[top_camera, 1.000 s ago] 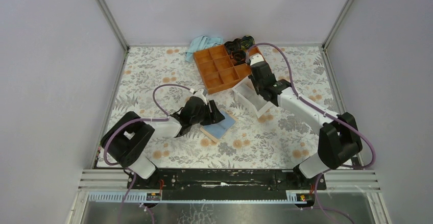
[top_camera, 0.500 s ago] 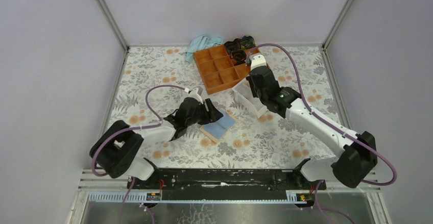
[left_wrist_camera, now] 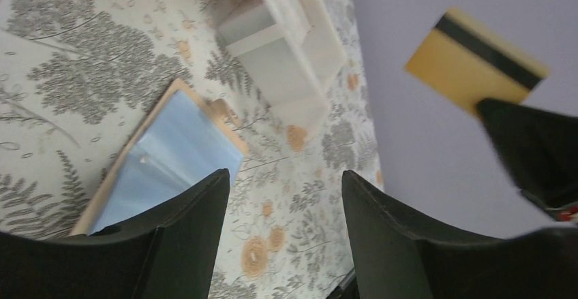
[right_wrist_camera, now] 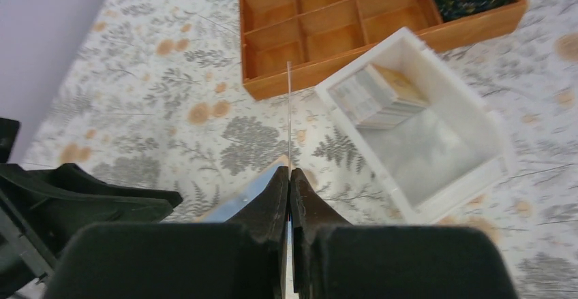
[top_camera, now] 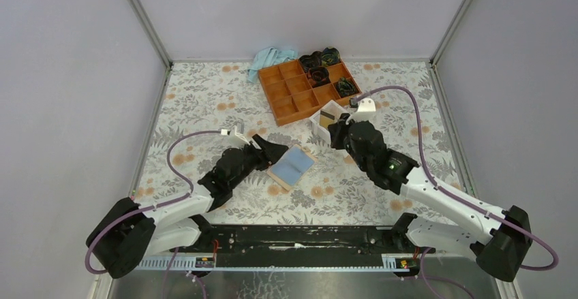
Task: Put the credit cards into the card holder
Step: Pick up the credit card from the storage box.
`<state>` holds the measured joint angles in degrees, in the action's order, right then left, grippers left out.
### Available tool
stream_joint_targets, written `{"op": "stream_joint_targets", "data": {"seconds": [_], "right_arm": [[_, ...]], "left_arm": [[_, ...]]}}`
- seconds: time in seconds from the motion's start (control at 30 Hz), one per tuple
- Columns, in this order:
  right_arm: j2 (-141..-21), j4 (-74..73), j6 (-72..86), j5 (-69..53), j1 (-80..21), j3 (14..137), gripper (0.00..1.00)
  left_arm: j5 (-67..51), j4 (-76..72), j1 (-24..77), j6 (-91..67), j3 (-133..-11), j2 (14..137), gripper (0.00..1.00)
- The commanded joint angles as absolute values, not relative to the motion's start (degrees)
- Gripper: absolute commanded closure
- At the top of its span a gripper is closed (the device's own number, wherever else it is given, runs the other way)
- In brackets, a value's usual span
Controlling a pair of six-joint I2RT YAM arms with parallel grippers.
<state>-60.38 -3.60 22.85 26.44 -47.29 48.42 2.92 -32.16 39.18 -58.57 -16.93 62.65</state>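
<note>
- Table (top_camera: 204, 101), covered in a floral print, lay under both pairs of jaws and carried everything else.
- Tray (top_camera: 294, 89), orange and split into compartments, sat beyond the right jaws' tips, past the box. Its far compartments held dark items (top_camera: 319, 75) too tangled to identify.
- Right gripper (right_wrist_camera: 290, 173) hung above the table, its jaws pressed together on the lower end of a yellow card.
- Left gripper (left_wrist_camera: 285, 190) hovered low over the table, its jaws spread wide with nothing between them.
- Box (right_wrist_camera: 453, 193), white and open-topped, stood ahead of the right jaws, off to the side away from the left gripper and just short of the tray.
- Cloth (top_camera: 269, 59), light blue and crumpled, lay at the table's far edge beside the tray, well apart from both pairs of jaws.
- Holder (left_wrist_camera: 121, 161), tan, lay open and flat on the table just ahead of the left jaws' tips, between the two grippers.
- Stack of cards (right_wrist_camera: 382, 95) sat inside the box, at the end nearer the tray.
- Yellow card (left_wrist_camera: 470, 57), with a dark stripe across its upper end, stood upright out of the right jaws, clear of the table. It appeared edge-on from the right wrist.
- Blue lining (left_wrist_camera: 170, 156) lay flat in the open holder, covering most of it, with the tan rim showing around it, just ahead of the left jaws.
</note>
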Motion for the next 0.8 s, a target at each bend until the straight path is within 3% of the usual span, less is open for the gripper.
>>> {"op": "stream_joint_targets", "data": {"seconds": [0.0, 0.43, 0.77], "right_arm": [[-56.1, 13.2, 35.9, 24.0, -48.2, 41.1, 1.00], [-54.1, 40.8, 55.8, 20.6, -48.2, 25.3, 1.00], [-57.9, 51.3, 65.3, 18.2, -48.2, 22.7, 1.00]], "left_arm": [[8.9, -43.0, 41.3, -63.5, -15.9, 60.4, 0.32], [6.7, -53.5, 41.8, -64.0, -15.3, 61.3, 0.34], [5.4, -61.5, 41.8, -64.7, -15.7, 66.1, 0.35]]}}
